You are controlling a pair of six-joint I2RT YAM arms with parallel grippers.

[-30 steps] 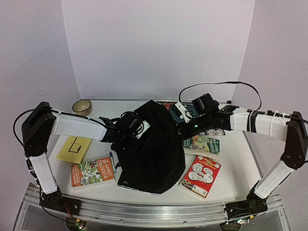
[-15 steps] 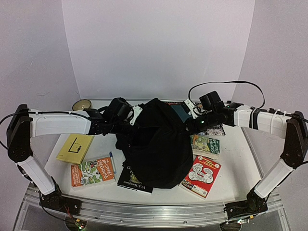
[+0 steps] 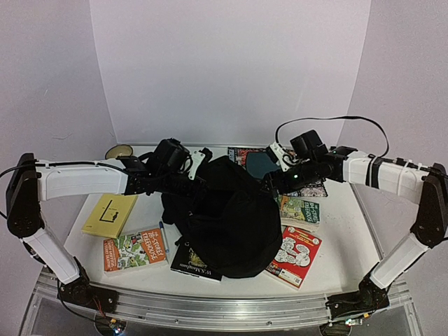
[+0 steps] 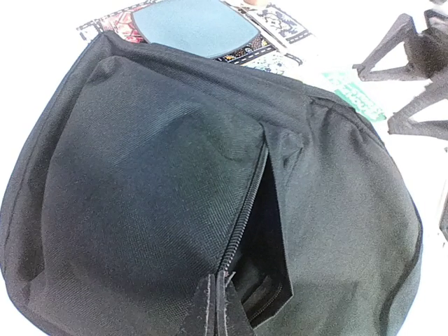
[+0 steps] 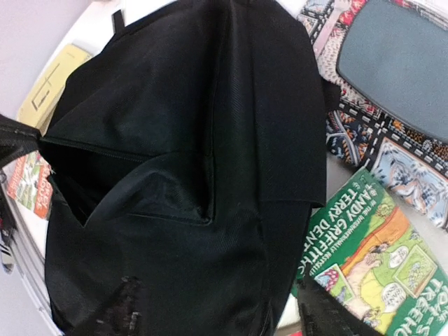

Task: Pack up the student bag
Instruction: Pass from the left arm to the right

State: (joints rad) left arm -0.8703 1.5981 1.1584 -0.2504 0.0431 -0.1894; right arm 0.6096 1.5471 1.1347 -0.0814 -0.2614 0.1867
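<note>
**Inspector:** Where was the backpack (image 3: 227,217), and what had hold of it?

**Operator:** It sat slumped in the middle of the table (image 3: 343,238). My left gripper (image 4: 218,283) was pinched shut on the fabric at the end of the zip opening (image 4: 262,231). My right gripper (image 4: 374,98) stood wide at the bag's right flank and held nothing.

**Inspector:** Progress?

**Operator:** Early, in my judgement. The opening gaped, but I saw no book in it. Five lay outside, plus a placemat:
- a yellow book (image 3: 108,215) and an orange book (image 3: 135,250) toward the left edge
- a red book (image 3: 292,256) and a green book (image 5: 371,259) toward the right edge
- a patterned placemat (image 4: 196,24) at the back edge
- a dark book (image 3: 197,266) at the front edge, partly under the bag

All the loading remained, and the zip closing after it.

**Inspector:** Differences between views?

**Operator:**
- Both wrist views showed the slit and my closed fingers on it.
- The right wrist view showed the green book lying against the bag's side.
- Only the overhead view showed the dark and red books.
- No view showed the bag's interior; it was too dark.
</note>
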